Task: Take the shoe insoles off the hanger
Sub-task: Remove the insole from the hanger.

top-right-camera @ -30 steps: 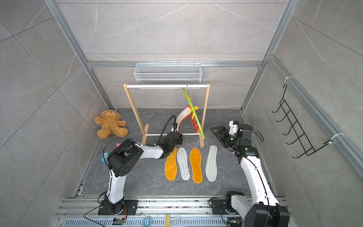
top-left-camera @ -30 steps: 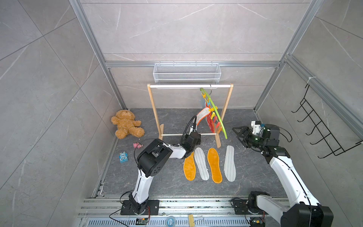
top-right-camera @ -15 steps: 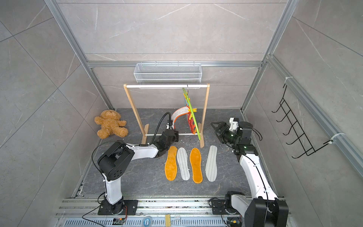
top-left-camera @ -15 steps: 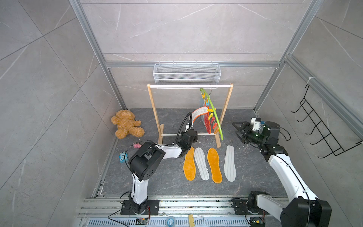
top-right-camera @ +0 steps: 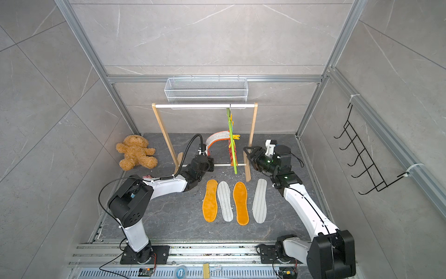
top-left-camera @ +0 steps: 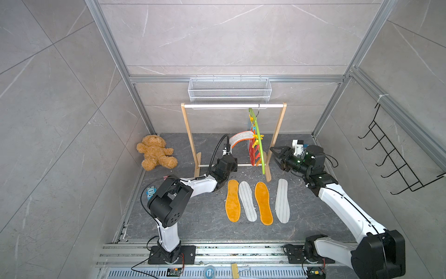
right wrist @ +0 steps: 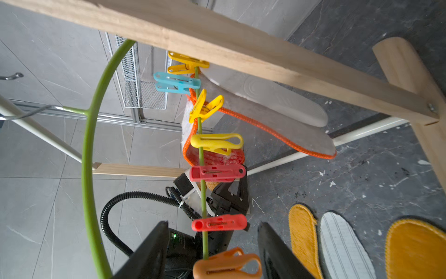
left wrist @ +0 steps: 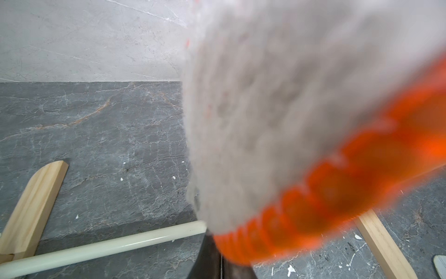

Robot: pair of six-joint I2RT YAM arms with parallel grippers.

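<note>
Under the white rail, the grey felt insole arches from the lime-green hanger sideways to the left gripper, which is clamped on its free end. Right gripper, jaws spread and empty, sits beside the hanger. The right wrist view shows its yellow clip.

Both top views look steeply down from high at the front onto the wooden rack, side by side, sharing almost the whole scene. The left wrist camera faces the back wall from just before the rack's foot, so near a grey insole that it blurs. The right wrist camera looks across from beside the rack's side post, close to the green hanger.
</note>
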